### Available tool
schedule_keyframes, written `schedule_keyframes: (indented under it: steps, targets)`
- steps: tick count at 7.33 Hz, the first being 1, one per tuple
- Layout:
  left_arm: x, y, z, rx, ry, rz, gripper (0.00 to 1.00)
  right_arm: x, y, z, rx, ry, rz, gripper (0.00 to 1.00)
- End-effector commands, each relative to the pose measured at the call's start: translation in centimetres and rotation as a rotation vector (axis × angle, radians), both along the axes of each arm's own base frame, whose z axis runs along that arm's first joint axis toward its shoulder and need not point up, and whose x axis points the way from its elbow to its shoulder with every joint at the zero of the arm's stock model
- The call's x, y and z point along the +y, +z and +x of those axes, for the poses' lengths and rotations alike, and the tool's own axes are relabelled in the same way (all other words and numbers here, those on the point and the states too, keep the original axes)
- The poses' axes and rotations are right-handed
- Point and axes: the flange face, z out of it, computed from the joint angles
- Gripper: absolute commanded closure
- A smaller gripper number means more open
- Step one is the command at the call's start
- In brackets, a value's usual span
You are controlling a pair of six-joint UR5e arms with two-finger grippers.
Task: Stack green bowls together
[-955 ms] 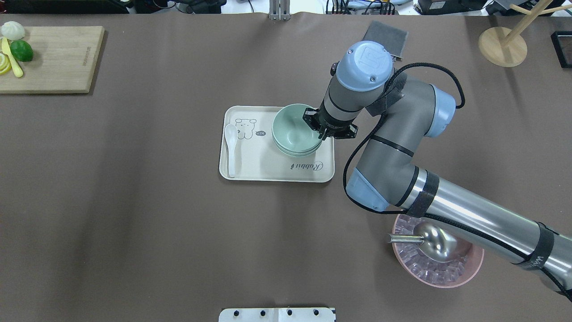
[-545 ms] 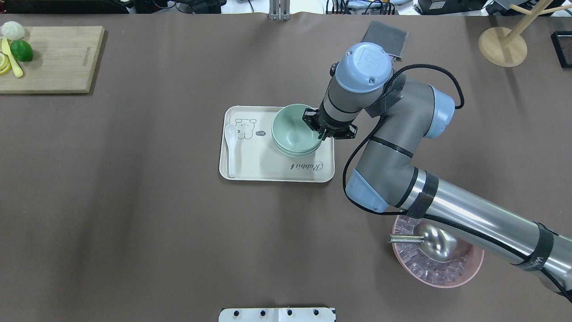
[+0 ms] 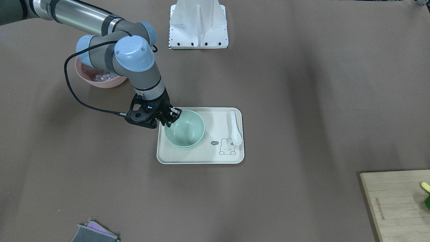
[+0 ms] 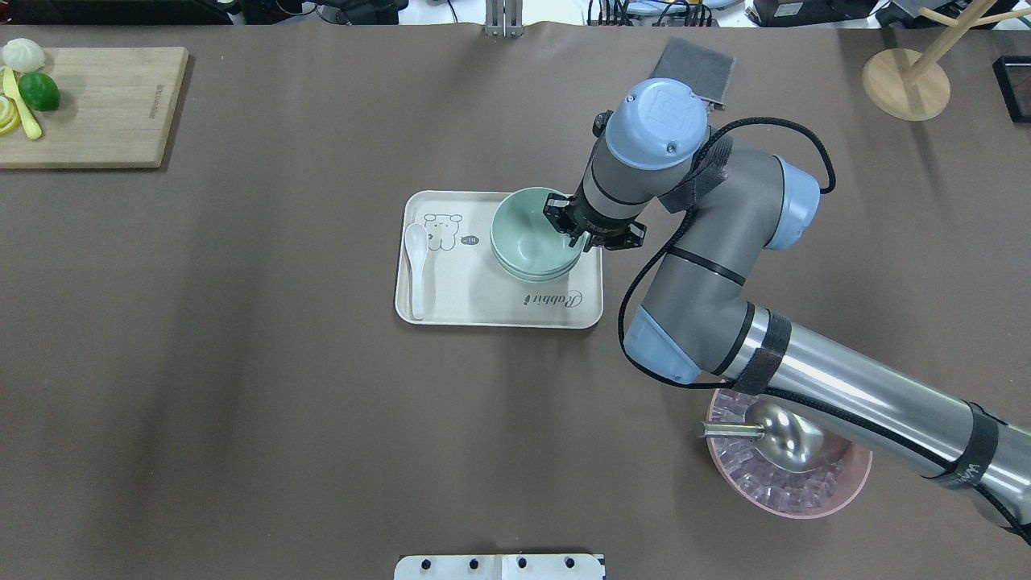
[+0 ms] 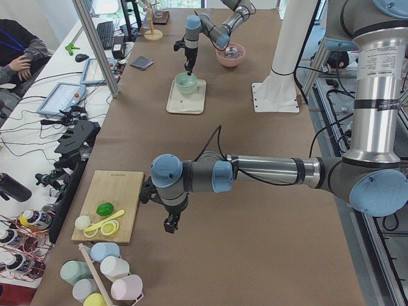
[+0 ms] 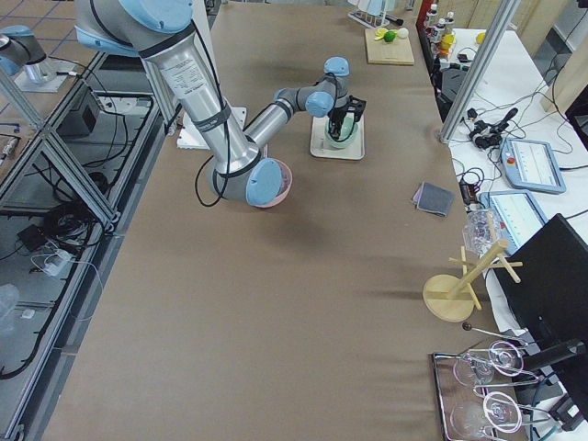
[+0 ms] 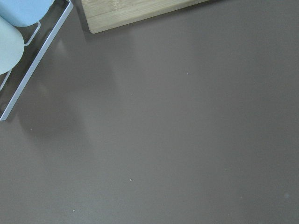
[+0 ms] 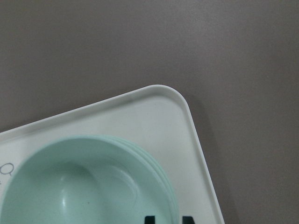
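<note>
Three green bowls (image 4: 527, 234), one tray (image 4: 483, 310)

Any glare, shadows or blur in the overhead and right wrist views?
Overhead exterior: sharp, evenly lit; soft shadow bands cross the brown table; glare on the shiny metal scoop in the pink bowl. Right wrist-mounted: the stacked pale mint-green round bowls show only a faint highlight.

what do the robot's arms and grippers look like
Both the right arm and the left arm have silver tubes, grey joints and pale blue round caps. The right one carries black straps and a black braided cable. The right gripper and left gripper are black.
</note>
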Motion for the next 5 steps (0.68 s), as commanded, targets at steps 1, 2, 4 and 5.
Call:
schedule_keyframes:
  steps: [1,2,4,5]
  targets:
    - [0.0,0.0,0.0,0.000,0.000,-0.001,0.01,0.0,-0.1,0.0,-0.004,-0.005,0.030,0.00]
    - [0.0,0.0,0.0,0.000,0.000,0.001,0.01,0.0,-0.2,0.0,-0.006,-0.005,0.031,0.00]
    - [-0.1,-0.1,0.0,0.000,-0.001,0.001,0.01,-0.1,-0.6,0.5,-0.010,-0.004,0.042,0.00]
    - [-0.1,-0.3,0.0,0.000,-0.001,0.001,0.01,-1.0,-0.8,1.6,-0.013,0.012,0.045,0.00]
